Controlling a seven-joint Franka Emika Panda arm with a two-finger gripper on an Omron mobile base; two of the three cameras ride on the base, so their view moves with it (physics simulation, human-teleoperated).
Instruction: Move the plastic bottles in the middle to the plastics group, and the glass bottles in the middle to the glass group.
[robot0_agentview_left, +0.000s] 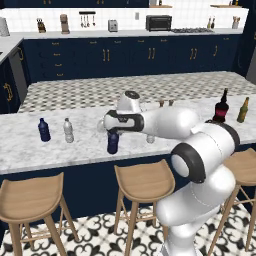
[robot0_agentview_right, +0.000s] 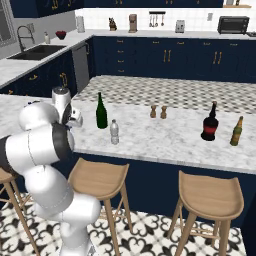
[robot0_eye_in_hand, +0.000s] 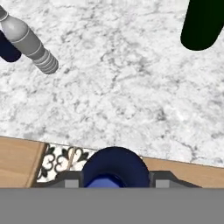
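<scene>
Plenty of bare marble counter (robot0_agentview_left: 30, 150) between the left pair, navy bottle (robot0_agentview_left: 44, 129) and clear bottle (robot0_agentview_left: 68, 130), and the middle. Mid-counter is tighter: tall green bottle (robot0_agentview_right: 101, 111) and another clear bottle (robot0_agentview_right: 114, 132) stand close together. Right of those it's open, salt and pepper shakers (robot0_agentview_right: 158, 111) further back, up to the red-labelled bottle (robot0_agentview_right: 210, 122) and amber bottle (robot0_agentview_right: 236, 131).

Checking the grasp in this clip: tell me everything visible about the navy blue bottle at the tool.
The navy blue bottle is small and stubby, opaque dark blue, plastic-looking, with a narrower neck. It is held upright in the air at the front edge of the white marble counter, below the tool. In the hand view its rounded top sits between the two dark fingers, seen from above.
</scene>
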